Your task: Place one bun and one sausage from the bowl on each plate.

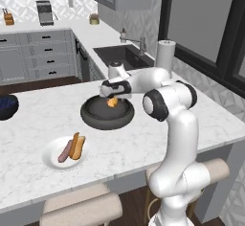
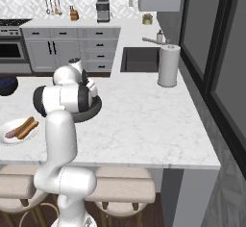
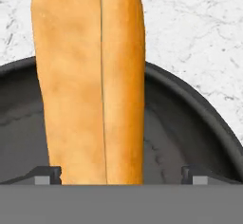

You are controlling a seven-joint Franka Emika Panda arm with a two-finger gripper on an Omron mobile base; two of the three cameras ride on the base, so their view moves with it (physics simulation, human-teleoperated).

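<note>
My two dark fingertips (image 3: 47,174) spread wide astride the orange-tan split bun (image 3: 90,85) in the wide dark grey bowl (image 1: 95,119); near-left, white rimmed plate (image 1: 50,160) already holds bun and pinkish-brown sausage (image 1: 64,151); second plate's serving remains.

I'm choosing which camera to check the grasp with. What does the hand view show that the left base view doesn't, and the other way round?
Hand view: the bun's lengthwise split, close up between the open fingertips.
Left base view: the white plate already holding a bun and a sausage, and a dark blue bowl.
Both: a bun in the dark bowl on the marble counter.
</note>
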